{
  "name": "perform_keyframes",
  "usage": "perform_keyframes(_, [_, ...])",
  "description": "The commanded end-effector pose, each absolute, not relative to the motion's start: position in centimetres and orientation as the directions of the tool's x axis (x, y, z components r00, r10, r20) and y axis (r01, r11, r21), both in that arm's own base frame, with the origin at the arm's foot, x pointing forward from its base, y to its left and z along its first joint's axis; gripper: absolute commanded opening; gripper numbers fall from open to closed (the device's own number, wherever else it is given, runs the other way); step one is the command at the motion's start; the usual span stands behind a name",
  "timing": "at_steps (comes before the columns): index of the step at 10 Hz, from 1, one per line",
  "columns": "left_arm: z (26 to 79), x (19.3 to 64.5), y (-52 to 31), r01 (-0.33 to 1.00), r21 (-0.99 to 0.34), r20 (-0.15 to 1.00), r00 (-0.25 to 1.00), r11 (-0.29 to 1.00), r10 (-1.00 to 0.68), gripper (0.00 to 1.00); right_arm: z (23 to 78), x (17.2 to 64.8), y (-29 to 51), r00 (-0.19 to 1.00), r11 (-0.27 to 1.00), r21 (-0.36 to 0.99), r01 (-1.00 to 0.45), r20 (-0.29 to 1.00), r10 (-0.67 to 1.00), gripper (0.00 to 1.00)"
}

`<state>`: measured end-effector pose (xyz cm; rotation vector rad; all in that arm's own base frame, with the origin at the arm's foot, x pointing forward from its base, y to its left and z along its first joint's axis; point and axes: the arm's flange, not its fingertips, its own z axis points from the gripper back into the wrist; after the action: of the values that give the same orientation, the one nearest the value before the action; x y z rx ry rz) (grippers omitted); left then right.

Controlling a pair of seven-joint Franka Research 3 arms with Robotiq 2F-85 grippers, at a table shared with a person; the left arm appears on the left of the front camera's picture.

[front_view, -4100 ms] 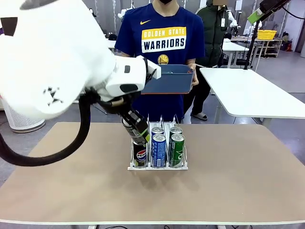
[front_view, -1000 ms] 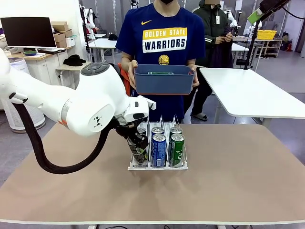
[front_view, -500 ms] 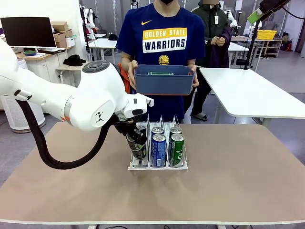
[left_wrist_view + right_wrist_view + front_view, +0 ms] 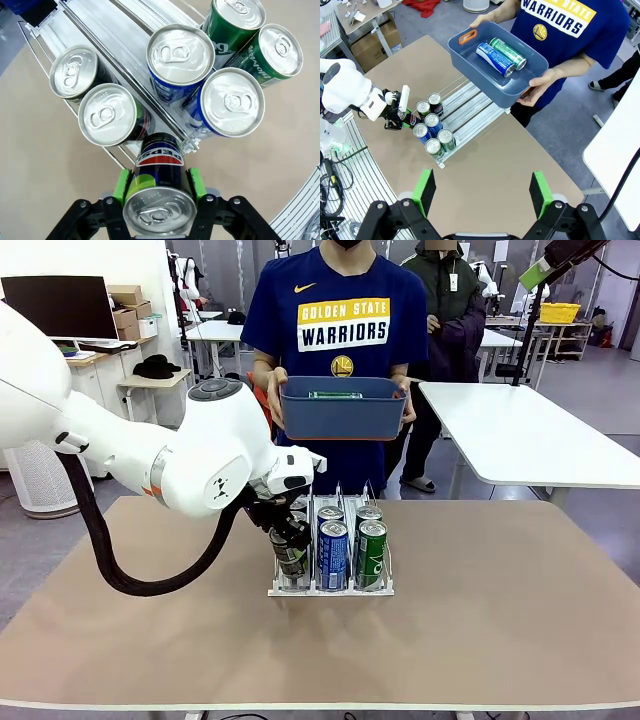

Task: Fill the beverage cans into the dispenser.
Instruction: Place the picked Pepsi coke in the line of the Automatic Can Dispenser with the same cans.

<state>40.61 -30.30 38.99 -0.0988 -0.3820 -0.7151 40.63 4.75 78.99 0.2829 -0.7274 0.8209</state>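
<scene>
My left gripper (image 4: 159, 182) is shut on a black Pepsi can (image 4: 160, 200), green pads on both sides. In the front view this can (image 4: 290, 558) hangs tilted at the front of the left lane of the clear dispenser (image 4: 330, 588), under the left gripper (image 4: 287, 538). Two black cans (image 4: 107, 115) stand in that lane, two blue cans (image 4: 231, 102) in the middle lane and two green cans (image 4: 277, 47) in the right lane. My right gripper (image 4: 482, 192) hangs open high above the table.
A person at the far side holds a blue-grey bin (image 4: 470, 52) above the table edge, with a blue can (image 4: 492, 55) and a green can (image 4: 507, 52) lying in it. The tan table (image 4: 500, 620) is bare around the dispenser. A white table (image 4: 530, 440) stands at the back right.
The Pepsi can was already in my left gripper four seconds ago; now it is lower. Over the last second the left arm shifted slightly right.
</scene>
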Motion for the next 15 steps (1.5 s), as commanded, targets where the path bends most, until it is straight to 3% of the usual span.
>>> perform_keyframes(1, [39.2,42.4,-30.1,0.676,0.049,0.367,0.673,0.736,-0.642,0.58,78.8,40.5,4.7,0.462,0.658,-0.039,-0.752,0.682,0.567,1.00])
perform_keyframes(5, [37.7,42.5,-30.4,0.671,-0.029,0.289,0.715,0.741,-0.636,0.58,78.8,40.5,4.7,0.462,0.658,-0.039,-0.752,0.682,0.567,1.00])
perform_keyframes(9, [37.8,41.8,-30.8,0.660,0.016,0.326,0.707,0.751,-0.628,0.58,78.8,40.5,4.7,0.462,0.658,-0.039,-0.752,0.682,0.567,1.00])
perform_keyframes(15, [37.2,44.5,-31.3,0.697,-0.015,0.237,0.699,0.717,-0.675,0.58,78.8,40.5,4.7,0.462,0.658,-0.039,-0.752,0.682,0.567,1.00])
